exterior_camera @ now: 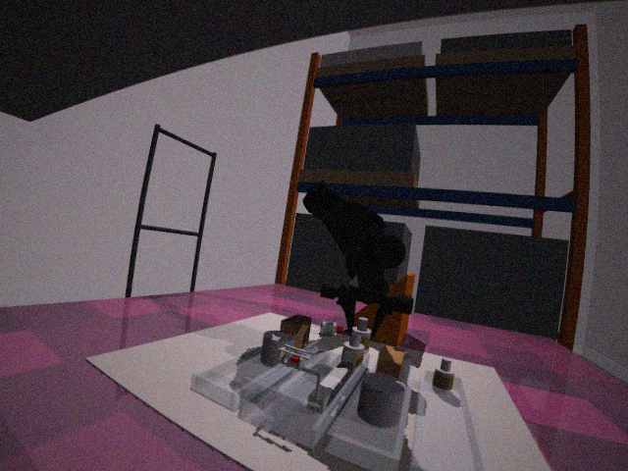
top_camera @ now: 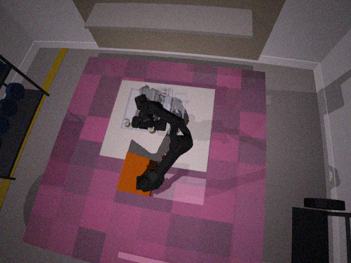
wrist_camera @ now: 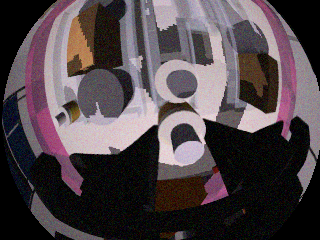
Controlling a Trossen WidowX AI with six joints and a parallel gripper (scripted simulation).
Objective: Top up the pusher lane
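My gripper (exterior_camera: 362, 332) (wrist_camera: 179, 126) is shut on an upright jar (top_camera: 152, 131) (exterior_camera: 363, 323) (wrist_camera: 167, 128) with a grey cap, white shoulder and brown body. A matching jar (exterior_camera: 353, 347) (wrist_camera: 162, 80) stands upright in the sprung lane, directly ahead of the held jar. The two look very close; I cannot tell if they touch. The lane has clear rails (exterior_camera: 349, 388). The held jar's base, the low front stop and the pusher plate's contact with the lane jar are not clearly visible.
Another brown jar (top_camera: 126, 123) (exterior_camera: 444, 379) stands off to the side. Grey cylinders (exterior_camera: 381, 400) (wrist_camera: 101, 95) and brown boxes (exterior_camera: 296, 329) (wrist_camera: 257, 82) stand in the neighbouring lanes. An orange panel (top_camera: 129, 172) stands near the arm's base. A small white item (exterior_camera: 328, 328) lies behind the unit.
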